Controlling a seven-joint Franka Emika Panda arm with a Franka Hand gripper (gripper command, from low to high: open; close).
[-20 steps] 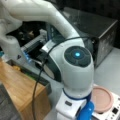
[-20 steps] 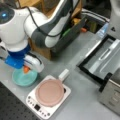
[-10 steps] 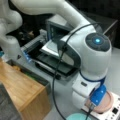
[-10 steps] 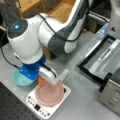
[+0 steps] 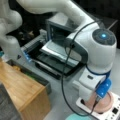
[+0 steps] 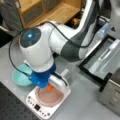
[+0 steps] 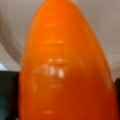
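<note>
Holding an orange carrot (image 7: 66,65) that fills the wrist view, pincer (image 6: 49,87) pinching it by what shows, low over the pink pan (image 6: 48,96) on the white hotplate (image 6: 37,107) at lower left of a front view. Judged as the lowering step; next calls for easing down until the carrot rests on the pan, then spreading. Just beside, to the left, a teal bowl (image 6: 18,76) on the grey bench (image 6: 82,100). Farther off, upper middle of a front view, a dark oven (image 5: 58,32) with door dropped open.
</note>
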